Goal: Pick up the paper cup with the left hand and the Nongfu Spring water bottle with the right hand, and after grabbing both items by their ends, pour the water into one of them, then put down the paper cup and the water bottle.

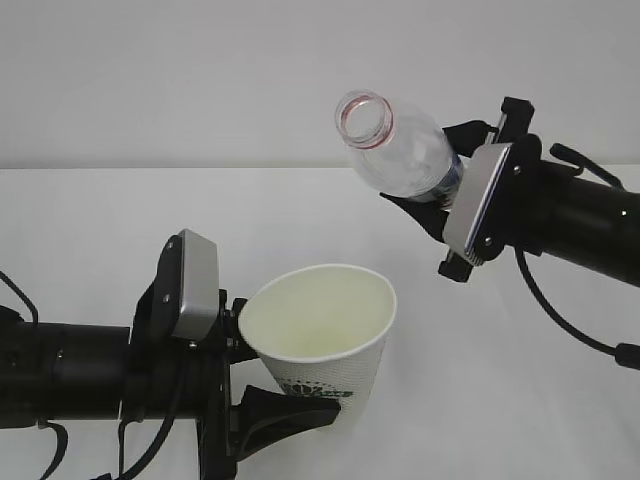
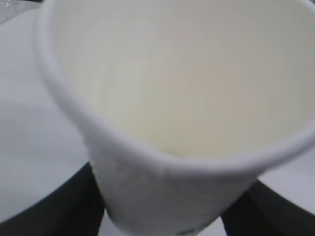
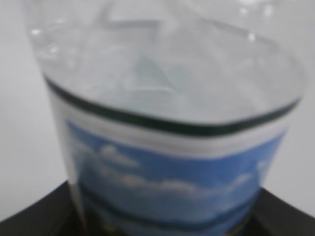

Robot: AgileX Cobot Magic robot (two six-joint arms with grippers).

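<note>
1. Paper cup [image 1: 325, 335] sits clamped near its base in my left pincer [image 1: 262, 385], lifted above the white counter [image 1: 100, 215], its mouth tipped to the left.
2. My right pincer [image 1: 432, 190] grips the Nongfu Spring water bottle [image 1: 398, 148] by its lower end, its neck up and slightly right of the cup's centre.
3. Pour pending: I judge the neck must come over the cup and tip downward.

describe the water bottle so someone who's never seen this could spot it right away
Look to the upper right of the white table, where the right arm's tool is raised. It holds a clear plastic bottle, tilted with its open, red-ringed mouth pointing up and left. Unlike the white paper cup lower down, it is see-through and blue-labelled.
</note>
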